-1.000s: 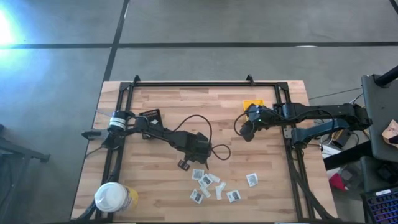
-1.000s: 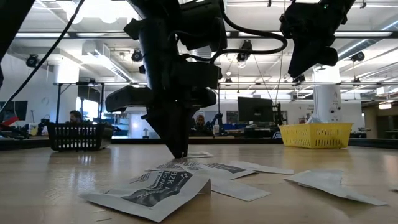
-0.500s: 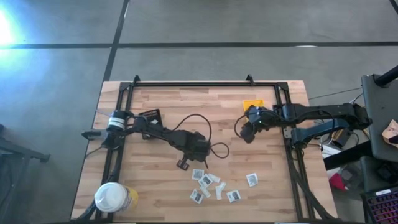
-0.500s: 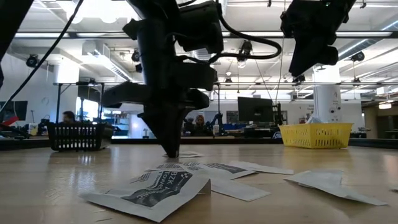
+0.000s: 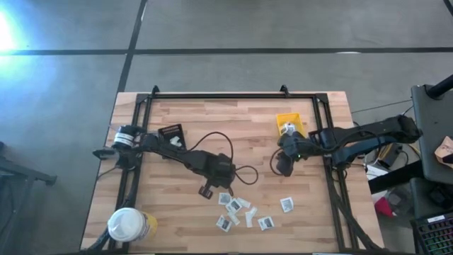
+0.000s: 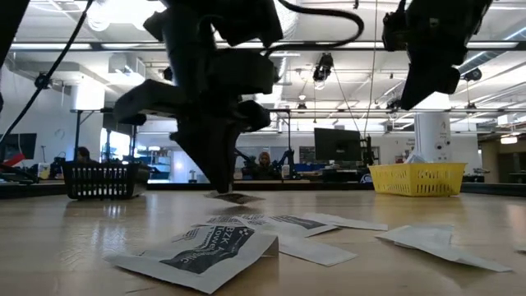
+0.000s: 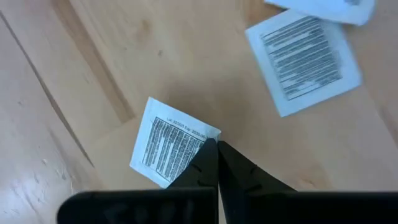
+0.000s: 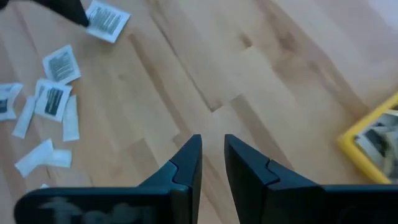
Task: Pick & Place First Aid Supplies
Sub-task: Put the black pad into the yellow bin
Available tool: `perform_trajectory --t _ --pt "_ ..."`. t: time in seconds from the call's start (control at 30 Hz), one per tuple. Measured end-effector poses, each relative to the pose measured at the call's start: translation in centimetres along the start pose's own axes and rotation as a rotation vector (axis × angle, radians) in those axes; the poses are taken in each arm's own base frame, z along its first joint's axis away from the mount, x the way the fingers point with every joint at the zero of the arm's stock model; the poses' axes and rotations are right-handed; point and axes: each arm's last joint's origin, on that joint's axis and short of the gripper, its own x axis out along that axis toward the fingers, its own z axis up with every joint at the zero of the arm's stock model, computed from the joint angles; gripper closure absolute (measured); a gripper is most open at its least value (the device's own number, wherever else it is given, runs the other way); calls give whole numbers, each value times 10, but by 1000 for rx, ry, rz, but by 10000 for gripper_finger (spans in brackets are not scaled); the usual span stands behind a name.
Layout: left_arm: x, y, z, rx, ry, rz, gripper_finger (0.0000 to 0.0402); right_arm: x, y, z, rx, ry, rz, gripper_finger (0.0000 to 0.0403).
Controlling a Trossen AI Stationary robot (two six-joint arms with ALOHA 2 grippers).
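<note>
Left hand [image 5: 208,190] is low over the middle of the light wooden slatted bench [image 5: 184,120], fingers pressed together and pinching the corner of one small white square packet with dark printed lines [image 7: 169,149]; in the low view that packet [image 6: 233,196] hangs just clear of the bench surface under the fingertips. Rest of the first aid supplies, a loose scatter of small white square packets with grey centres plus a few narrow pale strips [image 5: 237,211], lies on the bench at about 4 o'clock from the left hand, close by, with one separate white square packet [image 5: 287,205] farther out toward 3 o'clock of the scatter. Right hand [image 5: 282,167] hangs above the bench on the right side, fingers a narrow gap apart with nothing between them, well apart from the scatter. Small yellow plastic bin [image 5: 291,125] sits at 12 o'clock from the right hand, near the bench's far edge, with something white inside. Black mesh tray [image 5: 170,133] is at 10 o'clock from the left hand. Round white-lidded yellow tub [image 5: 129,226] stands at the bench's near-left corner.
</note>
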Motion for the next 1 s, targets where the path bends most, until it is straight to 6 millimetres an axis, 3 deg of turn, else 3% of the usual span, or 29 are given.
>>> perform_trajectory --t 0.17,0.53,0.8,1.0 --pt "-5 -8 -11 -32 -43 19 401 7 8 -9 -35 -20 56 327" --pt "-51 -18 -35 -119 -412 134 401 3 32 -14 -122 -112 212 330" --pt "-75 -28 -52 -155 -655 184 401 7 48 -8 -269 -220 300 317" --pt "-79 -37 -50 -137 -779 178 401 19 64 1 -445 -348 341 297"
